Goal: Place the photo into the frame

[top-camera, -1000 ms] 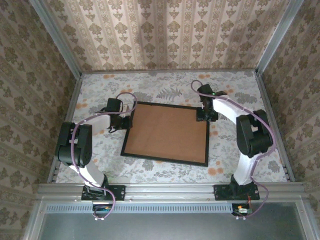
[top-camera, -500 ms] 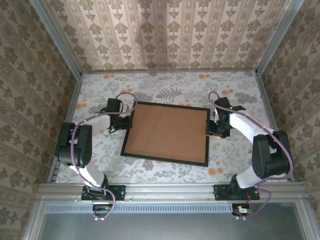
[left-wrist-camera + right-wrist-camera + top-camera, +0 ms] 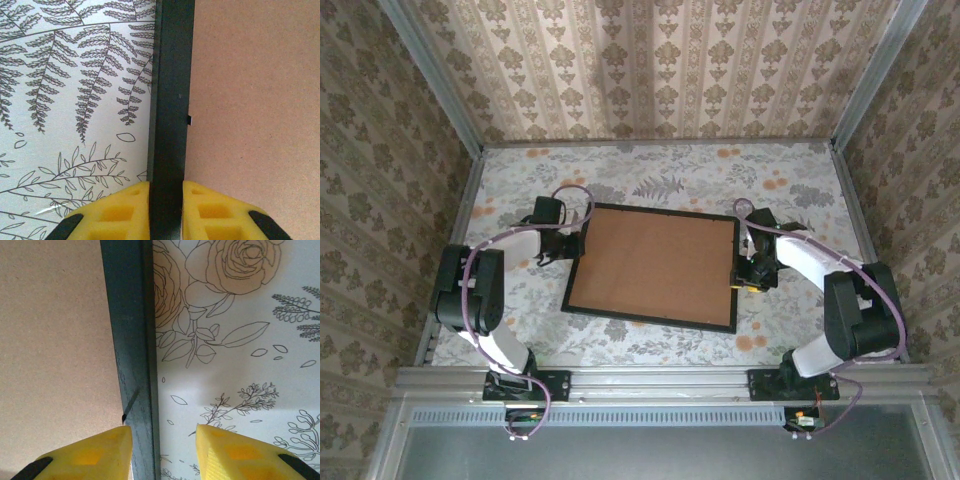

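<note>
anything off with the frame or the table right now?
The frame lies slightly askew, its edges not square to the table. Brown backing board sits flat inside it; no damage or spill seen.

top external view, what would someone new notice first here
A large black picture frame lies flat mid-table, filled by a plain brown backing board, and stands out against the floral tablecloth. The left pincer is clamped on the frame's left rail, while the right pincer straddles the right rail with its jaws open.
</note>
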